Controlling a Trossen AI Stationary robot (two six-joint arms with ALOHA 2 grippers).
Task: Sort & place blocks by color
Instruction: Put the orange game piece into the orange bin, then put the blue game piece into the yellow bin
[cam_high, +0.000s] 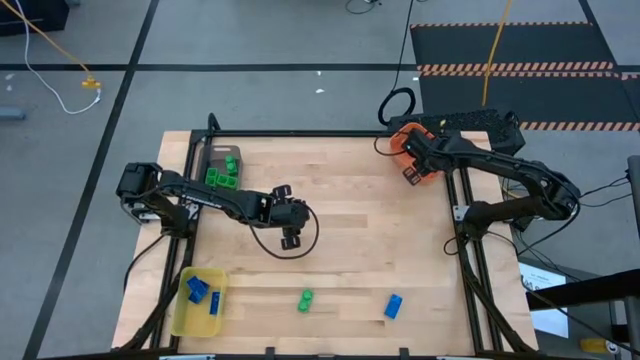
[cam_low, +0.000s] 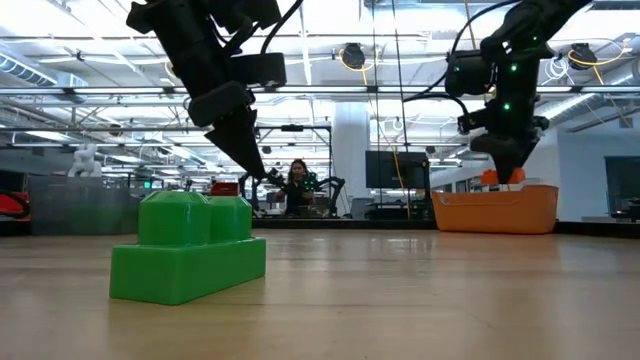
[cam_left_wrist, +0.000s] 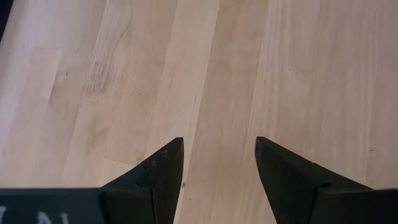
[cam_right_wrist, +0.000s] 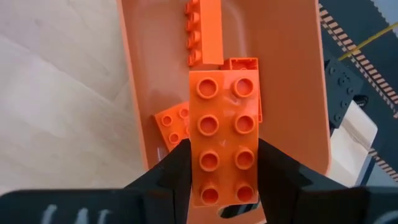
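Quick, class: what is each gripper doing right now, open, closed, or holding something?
Left gripper: jaws open, holding nothing, over bare table.
Right gripper: jaws closed on an orange block, above the orange bin.

No readable text, label, brand, number or sign anywhere in the four views. The left wrist view shows pale marks along the dark housing edge at the frame's bottom, cut off and not legible. Striped hazard tape borders the dark floor mat (cam_high: 510, 40) beyond the table, stripes only, no wording. Room behind the table in the low view: screens and fixtures too far off to read. Bricks and bins carry no visible print.
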